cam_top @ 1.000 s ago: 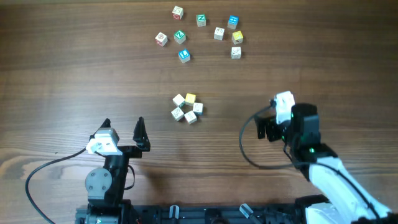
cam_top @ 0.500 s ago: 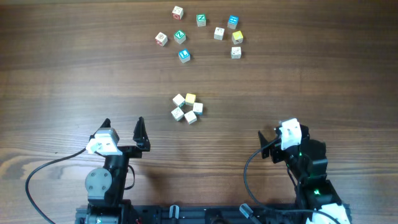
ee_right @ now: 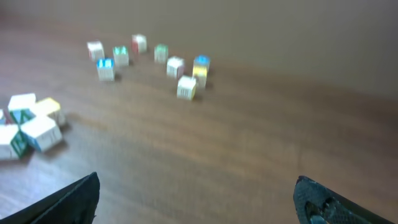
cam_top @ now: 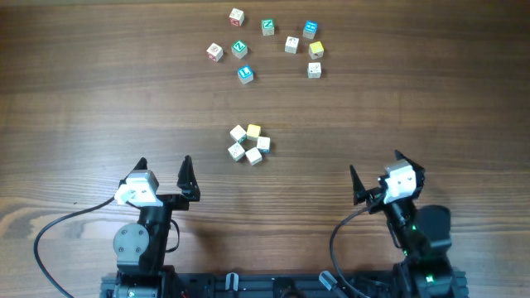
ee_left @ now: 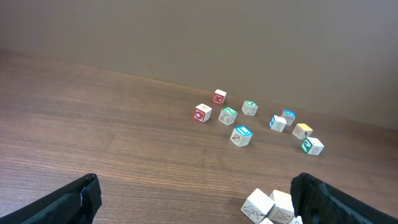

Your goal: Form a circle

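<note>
Whole only from overhead, at centre frame: circle [cam_top: 251,142] of five cubes, clipped at the left wrist view's lower right edge; upper centre, nine loose cubes [cam_top: 291,44]; left gripper [cam_top: 163,161] and right gripper [cam_top: 375,162] spread wide, empty

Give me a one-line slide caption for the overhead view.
Tight five-cube circle at mid-table, left claw and right claw open and empty nearby, scattered cubes beyond.

Left hand [cam_top: 163,161] black, pointed; white wrist block [cam_top: 139,190]; looping black cable [cam_top: 37,242].
</note>
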